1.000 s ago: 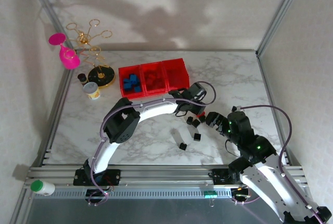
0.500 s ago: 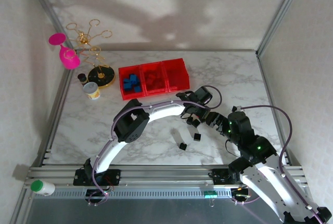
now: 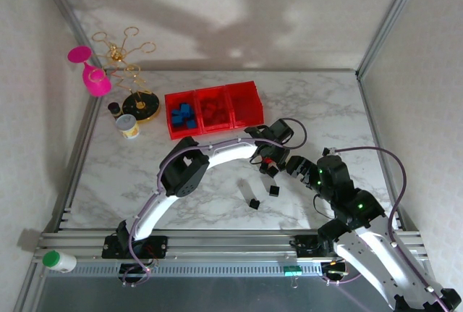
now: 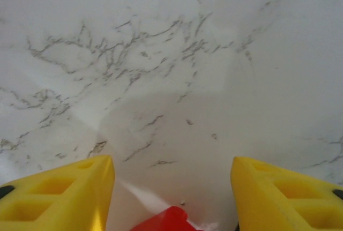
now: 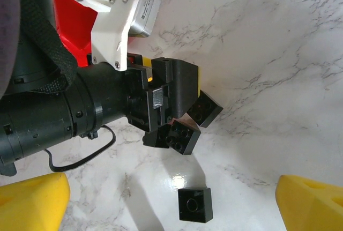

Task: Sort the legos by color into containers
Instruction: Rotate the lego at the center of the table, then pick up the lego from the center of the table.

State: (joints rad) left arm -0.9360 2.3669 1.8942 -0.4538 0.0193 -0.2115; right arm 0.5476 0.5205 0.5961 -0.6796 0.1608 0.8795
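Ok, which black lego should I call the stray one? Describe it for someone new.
On the marble table, look toward the near edge, about midway across. Two small black legos lie loose there, apart from each other. The right one sits farther back, and the stray is the left one, closest to the near edge.

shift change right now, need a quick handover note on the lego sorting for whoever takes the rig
Left gripper: open, low over the table, with a red lego between its fingers, not clamped.
Right gripper: open, holding nothing.
Bins: blue legos in the left one, red ones in the middle. I can't tell what the right one holds.
To do: that red lego, plus black legos loose on the table by the grippers.
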